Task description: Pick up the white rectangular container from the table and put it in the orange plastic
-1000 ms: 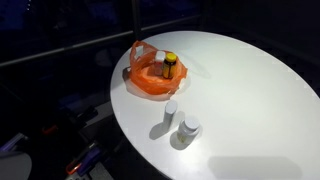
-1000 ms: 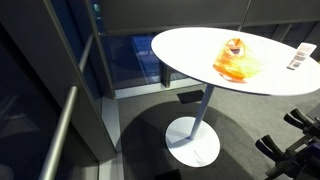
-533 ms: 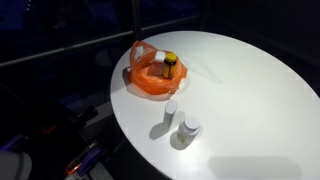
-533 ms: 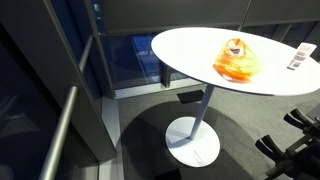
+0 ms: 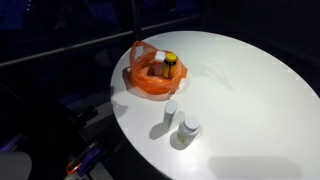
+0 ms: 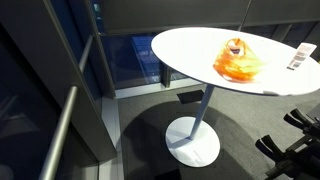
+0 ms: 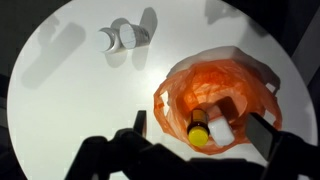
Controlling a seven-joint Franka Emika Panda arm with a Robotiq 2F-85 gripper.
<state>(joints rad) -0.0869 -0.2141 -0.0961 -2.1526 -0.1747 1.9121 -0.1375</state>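
One view alone, wrist: gripper (image 7: 200,130) wide apart over white container (image 7: 222,128) in orange bag (image 7: 185,85).

You can see a small white bottle (image 5: 171,108) just beside a wider white bottle (image 5: 189,127) low in the middle of the frame, and a brown bottle with a yellow cap (image 5: 169,65) standing higher up.

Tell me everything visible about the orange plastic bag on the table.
The orange plastic bag looks like thin, crinkled, slightly translucent film. It is slumped with its mouth open upward and one corner sticking up. It rests on the round white table, near the edge. Inside it, against its walls, a dark bottle with a yellow cap stands beside a white rectangular container.
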